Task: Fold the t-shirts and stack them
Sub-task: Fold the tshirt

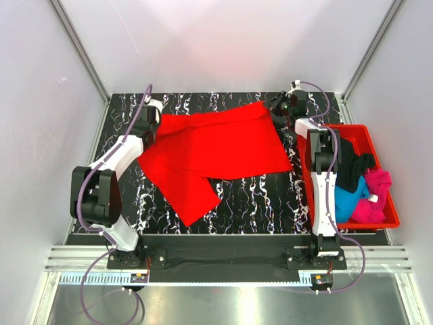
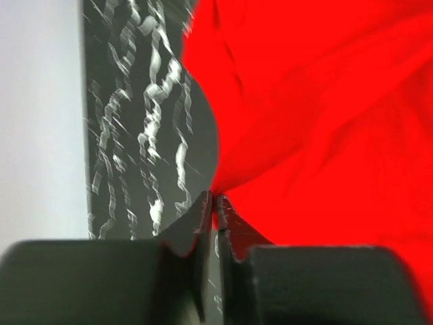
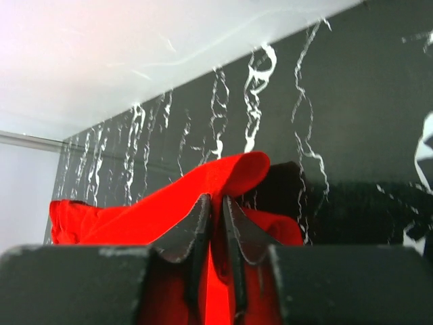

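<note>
The red t-shirt (image 1: 216,145) lies spread on the black marbled table (image 1: 257,196), one sleeve pointing toward the near edge. At the shirt's far left corner, my left gripper (image 1: 150,125) (image 2: 215,198) has its tips pinched on the edge of the red cloth (image 2: 325,122). My right gripper (image 1: 277,105) (image 3: 216,198) sits at the far right corner, jaws a narrow slit apart with a fold of red cloth (image 3: 169,200) between them and curling over the tips. Black (image 1: 352,166), blue (image 1: 345,203) and pink (image 1: 375,196) t-shirts lie bunched in the red bin (image 1: 371,132).
The red plastic bin stands along the table's right edge beside the right arm. White walls close in the table at the back and both sides. Bare marbled table shows in front of the red shirt.
</note>
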Action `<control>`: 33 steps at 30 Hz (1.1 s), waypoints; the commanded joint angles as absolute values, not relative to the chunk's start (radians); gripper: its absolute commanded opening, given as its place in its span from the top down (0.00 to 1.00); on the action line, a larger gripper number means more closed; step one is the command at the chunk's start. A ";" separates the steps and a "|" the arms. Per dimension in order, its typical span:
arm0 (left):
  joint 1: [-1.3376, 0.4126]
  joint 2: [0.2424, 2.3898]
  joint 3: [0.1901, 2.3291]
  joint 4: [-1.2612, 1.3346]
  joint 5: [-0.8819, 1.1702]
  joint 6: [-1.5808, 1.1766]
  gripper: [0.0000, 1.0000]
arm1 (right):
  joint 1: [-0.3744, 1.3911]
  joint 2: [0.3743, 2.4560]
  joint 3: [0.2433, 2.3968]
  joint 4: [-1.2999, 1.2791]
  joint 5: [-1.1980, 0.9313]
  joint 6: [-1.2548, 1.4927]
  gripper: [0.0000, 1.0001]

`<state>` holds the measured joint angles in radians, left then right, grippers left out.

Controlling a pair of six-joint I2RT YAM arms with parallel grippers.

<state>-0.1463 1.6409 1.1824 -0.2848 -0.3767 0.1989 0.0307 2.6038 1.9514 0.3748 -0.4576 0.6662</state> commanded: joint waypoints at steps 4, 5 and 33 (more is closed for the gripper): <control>-0.150 1.600 1.169 -0.465 -0.293 0.087 0.80 | 0.021 2.438 1.931 0.226 -0.469 0.614 0.73; -0.150 1.586 1.167 -0.478 -0.288 0.083 0.79 | 0.023 2.410 1.921 0.207 -0.468 0.608 0.71; -0.061 2.140 1.784 -0.541 -0.060 -0.009 0.57 | 0.080 2.468 2.169 -0.241 -0.365 0.512 0.57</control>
